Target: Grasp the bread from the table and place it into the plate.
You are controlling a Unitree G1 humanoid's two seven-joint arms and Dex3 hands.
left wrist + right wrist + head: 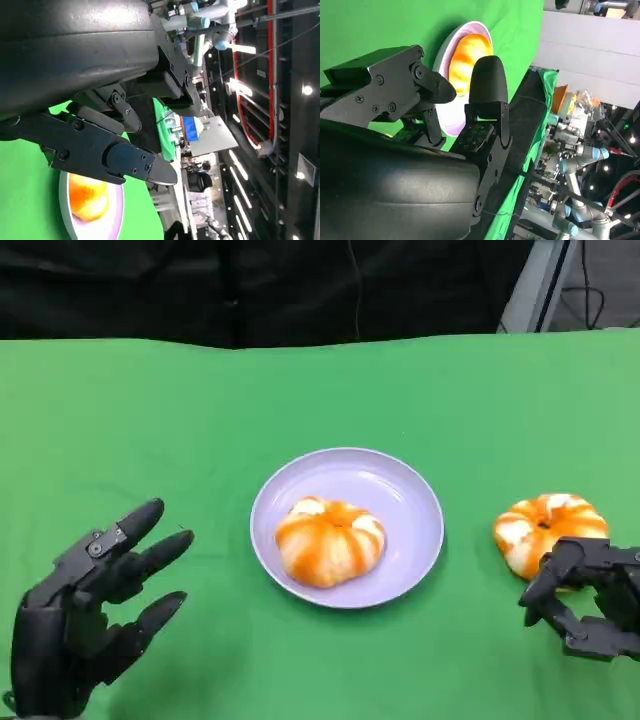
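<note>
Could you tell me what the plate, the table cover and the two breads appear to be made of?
Plate: probably plastic, lilac, smooth with a soft sheen. Table cover: seemingly green cloth, matte, no glare. Bread on the plate and bread on the table: glossy orange-and-white lobes, possibly real glazed buns or plastic props; the pictures cannot settle it.

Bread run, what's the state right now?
One bread already sits in the lavender plate at the middle of the green table. A second bread lies on the cloth to the plate's right, with the right hand just in front of it, fingers partly curled, not gripping it. The left hand is open, to the plate's left, holding nothing.
</note>
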